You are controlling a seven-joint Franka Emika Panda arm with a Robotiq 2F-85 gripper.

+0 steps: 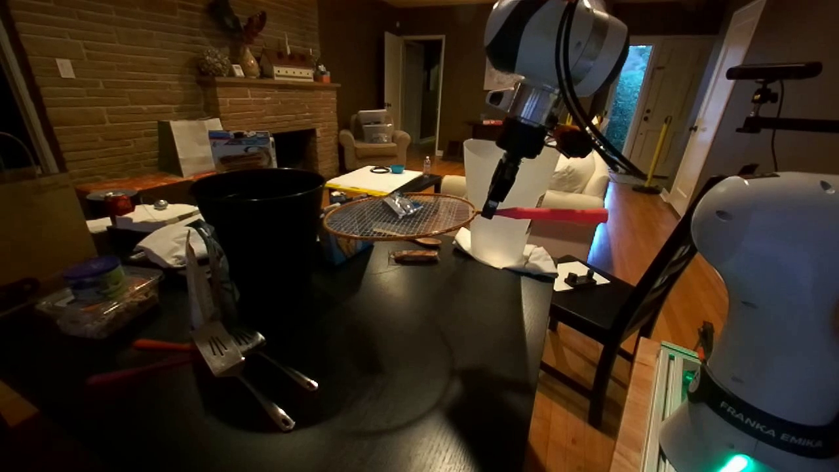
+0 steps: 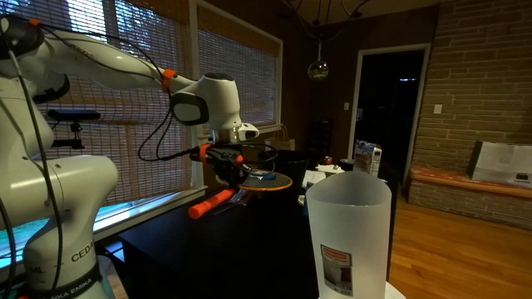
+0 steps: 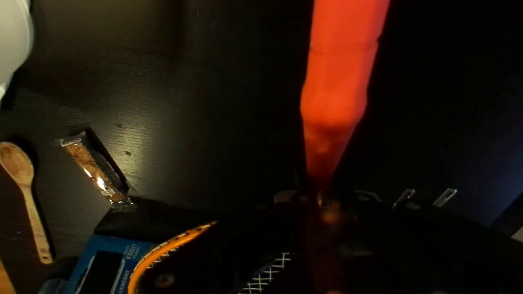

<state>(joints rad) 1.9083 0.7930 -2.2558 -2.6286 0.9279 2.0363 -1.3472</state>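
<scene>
Black table point(image 1: 380, 341) | one gripped racket point(image 1: 449, 216) | one packet point(image 1: 402, 206) atop | two bins point(image 1: 262, 242)

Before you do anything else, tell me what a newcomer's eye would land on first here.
Likely the racket: the gripper grips it roughly level above the dark table, its red handle bright against the gloom and a shiny packet lying on its strings. Next would come the tall frosted bin in the foreground of an exterior view, and the big black bin standing on the table.
</scene>
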